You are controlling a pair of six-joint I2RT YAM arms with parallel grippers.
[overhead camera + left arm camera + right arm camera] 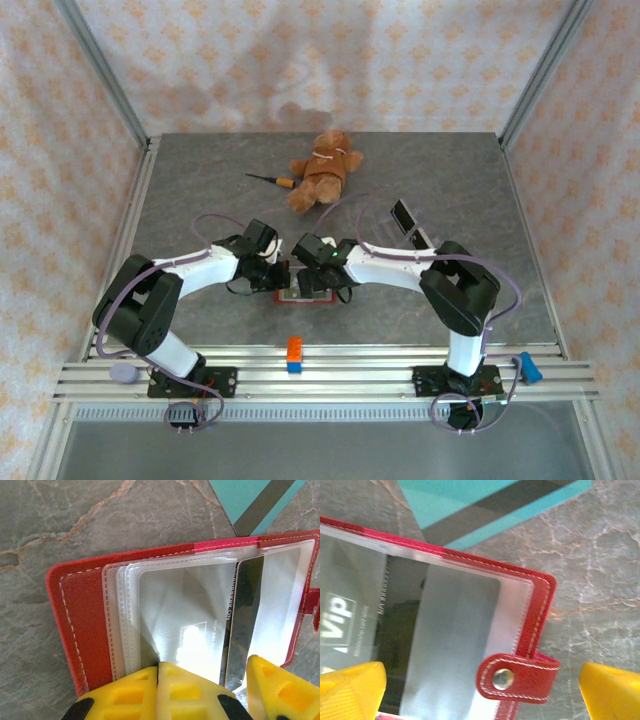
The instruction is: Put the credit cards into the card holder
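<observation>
The red card holder lies open on the grey table, its clear sleeves fanned out. One sleeve holds a silvery card with a dark stripe and "Vip" print. My left gripper is shut, pinching the edge of a clear sleeve. My right gripper is open, its yellow fingers straddling the holder's edge with the snap tab. A teal credit card lies flat on the table just beyond the holder. From above, both grippers meet over the holder.
A brown teddy bear and a screwdriver lie at the back of the table. A clear stand with a dark card is to the right. An orange-and-blue block sits on the near metal rail.
</observation>
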